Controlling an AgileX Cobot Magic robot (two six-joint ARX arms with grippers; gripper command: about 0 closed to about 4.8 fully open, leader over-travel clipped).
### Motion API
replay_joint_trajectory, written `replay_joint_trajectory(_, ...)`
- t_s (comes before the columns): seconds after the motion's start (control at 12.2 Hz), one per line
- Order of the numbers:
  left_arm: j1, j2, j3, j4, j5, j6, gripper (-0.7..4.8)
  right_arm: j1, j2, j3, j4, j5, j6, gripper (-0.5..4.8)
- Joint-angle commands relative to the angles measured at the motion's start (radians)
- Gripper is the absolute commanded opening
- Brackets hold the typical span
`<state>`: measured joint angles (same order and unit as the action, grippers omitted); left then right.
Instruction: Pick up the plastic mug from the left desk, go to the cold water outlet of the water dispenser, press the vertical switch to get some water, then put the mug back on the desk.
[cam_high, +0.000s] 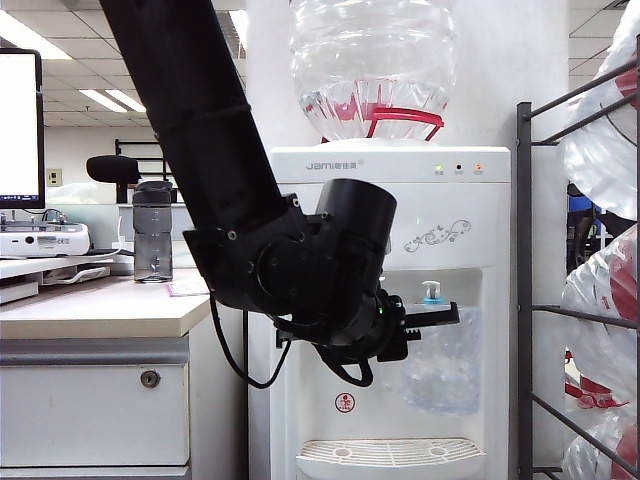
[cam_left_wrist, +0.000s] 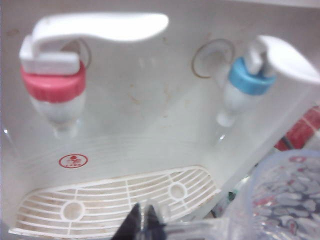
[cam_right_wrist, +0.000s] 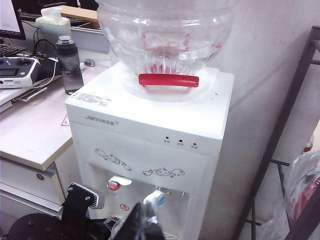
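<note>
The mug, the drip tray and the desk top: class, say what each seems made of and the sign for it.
Mug, held in the shut left gripper in front of the dispenser: clear crinkled plastic; the dispenser shows through it.
Drip tray: off-white moulded plastic, matte, slotted grid.
Desk top: pale beige, smooth, probably laminate.

1 mug (cam_left_wrist: 287, 200), 2 taps (cam_left_wrist: 55, 95), 1 dispenser (cam_right_wrist: 145, 125), 1 bottle (cam_high: 152, 232)
</note>
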<state>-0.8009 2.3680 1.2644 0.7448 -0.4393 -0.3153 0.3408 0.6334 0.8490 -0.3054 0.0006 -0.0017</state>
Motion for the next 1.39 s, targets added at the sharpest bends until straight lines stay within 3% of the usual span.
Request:
replay_joint_trajectory(0.08,0.011,0.007,0.026,0.018,-0.012,-0.006,-0.07,0.0,-0.002,0.003,0.012,0.0,-0.003,-0.05)
replay_joint_trajectory(0.82,0.031,0.01,0.051,-0.043,-0.013,-0.01,-0.07,0.0,-0.002,0.003,0.011,0.0,-0.003,-0.05)
replay_joint_trajectory(1.14,0.031,0.014,0.092,-0.13,-0.01,-0.019,-0.07,0.0,-0.002,0.003,0.011,0.0,-0.003,-0.05)
replay_joint_trajectory(1.39,0.029,0.019,0.103,-0.134,-0.01,-0.085,-0.07,0.0,-0.002,0.003,0.012,0.0,-0.003,-0.05)
